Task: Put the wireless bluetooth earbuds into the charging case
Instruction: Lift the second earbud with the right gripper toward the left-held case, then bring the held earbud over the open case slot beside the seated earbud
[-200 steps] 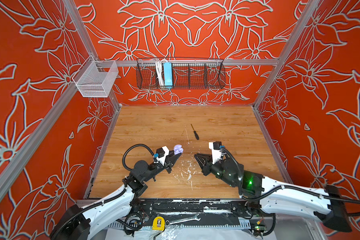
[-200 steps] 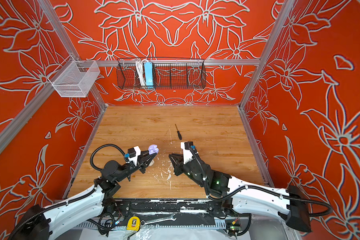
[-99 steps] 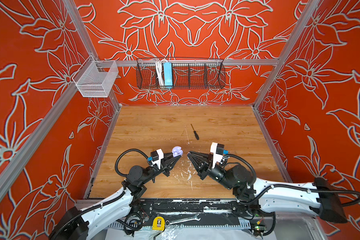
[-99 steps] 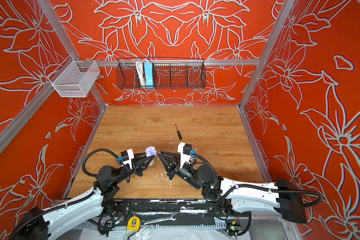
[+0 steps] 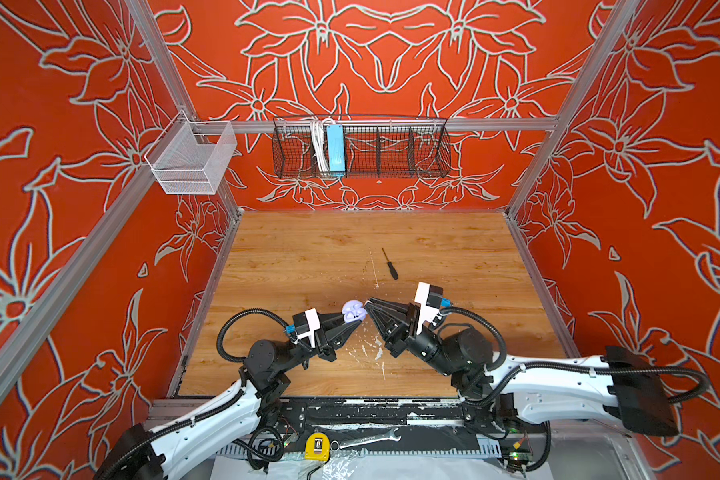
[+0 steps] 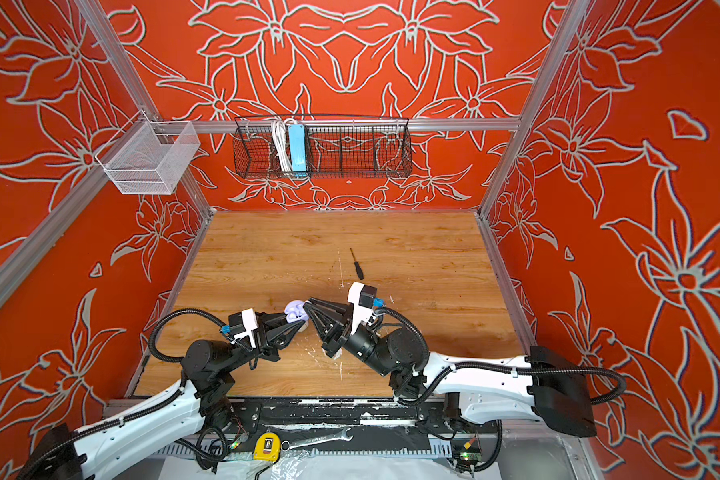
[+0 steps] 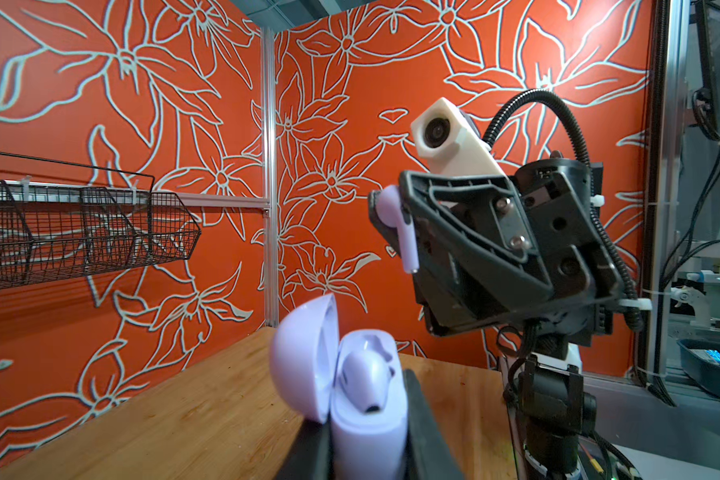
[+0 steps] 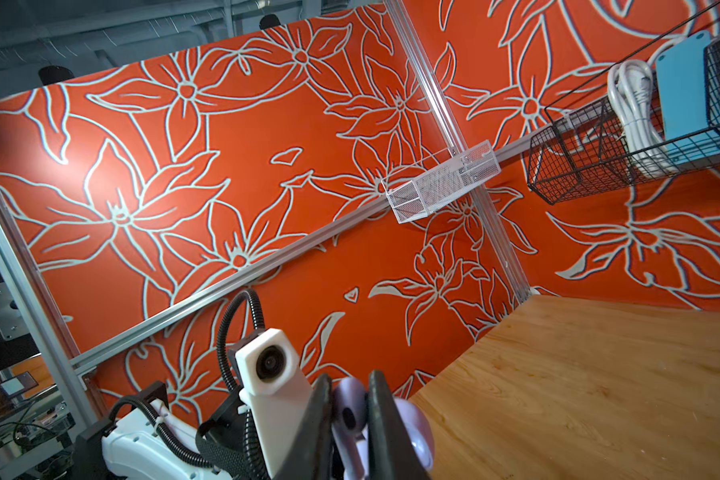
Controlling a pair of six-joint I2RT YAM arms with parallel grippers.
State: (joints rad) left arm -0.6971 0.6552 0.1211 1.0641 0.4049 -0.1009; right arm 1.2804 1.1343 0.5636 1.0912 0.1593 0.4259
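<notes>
Lavender plastic was what caught my eye. The charging case (image 7: pixel 366 428) sat clamped between the two fingers of the left tool (image 5: pixel 351 322), over the front middle of the desk (image 5: pixel 308 257). Its lid (image 7: pixel 304 357) was swung open and standing up. One seated earbud (image 7: pixel 364 380) lay in the case, head uppermost. The right tool (image 5: pixel 368 305) was pinched tight on a second earbud (image 7: pixel 404 237), also lavender, gripping its head so that the stem hung down. From the left wrist camera this one hung above the open case and clear of it. In both top views the tips of the two tools stood almost nose to nose.

On the back wall a black wire basket (image 5: pixel 391 153) held a coil of white cable (image 5: pixel 317 145) and a flat blue block (image 5: pixel 335 147), side by side toward its left end. A white mesh basket (image 5: pixel 192 162) hung from the left rail. A screwdriver (image 5: pixel 390 264) lay on the desk beyond the tools.

Much stayed hidden. The lower part of the case was buried between the left tool's fingers, and I could not tell whether it touched the desk. The socket behind the seated earbud was hard to make out. From the right wrist camera the second earbud showed only as a lavender lump between the fingers, its stem cut off at the edge, with the case a blur beside it. In the top views that earbud was too small to pick out.
</notes>
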